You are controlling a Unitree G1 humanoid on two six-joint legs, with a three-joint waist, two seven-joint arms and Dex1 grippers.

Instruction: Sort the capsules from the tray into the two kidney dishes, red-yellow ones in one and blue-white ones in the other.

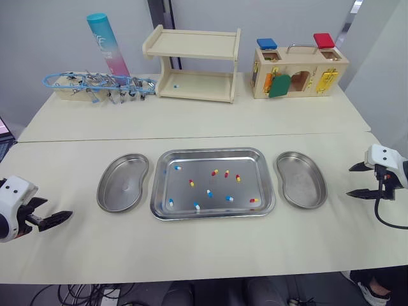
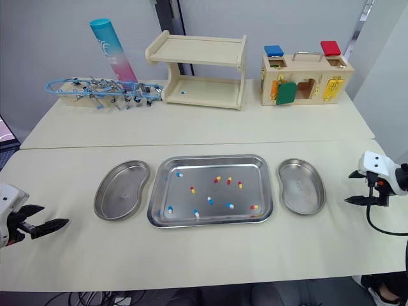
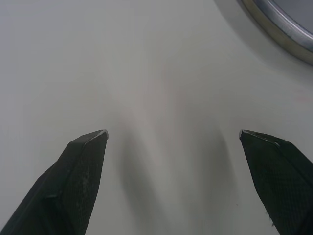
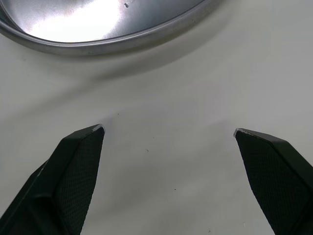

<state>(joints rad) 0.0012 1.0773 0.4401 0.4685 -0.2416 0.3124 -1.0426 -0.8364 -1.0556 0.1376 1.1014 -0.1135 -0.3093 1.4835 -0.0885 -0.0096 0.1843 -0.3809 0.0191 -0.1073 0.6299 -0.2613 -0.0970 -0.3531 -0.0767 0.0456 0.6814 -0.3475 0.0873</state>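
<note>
**On the table, every capsule lies in the tray and both claws are wide**

Across the head views, the steel tray lies at the middle of the near table. It holds five red-yellow capsules and five blue-white capsules, scattered apart over its floor. The left kidney dish lies just beside the tray on the robot's left and the right kidney dish just beside it on the right, both bare inside. The left gripper hovers low at the left edge, well apart from its dish, with its fingers spread. The right gripper hangs near the right dish's outer side, its fingers also spread and empty. Along the far table stand a blue tube, a rack of blue tools, a wooden shelf and a wooden latch box.

From the left wrist, the two black fingers stand wide apart over bare tabletop, nothing between them, and a curve of steel rim shows in one corner.

From the right wrist, the fingers are likewise wide and empty, the rim of the right kidney dish lying just beyond their tips.
</note>
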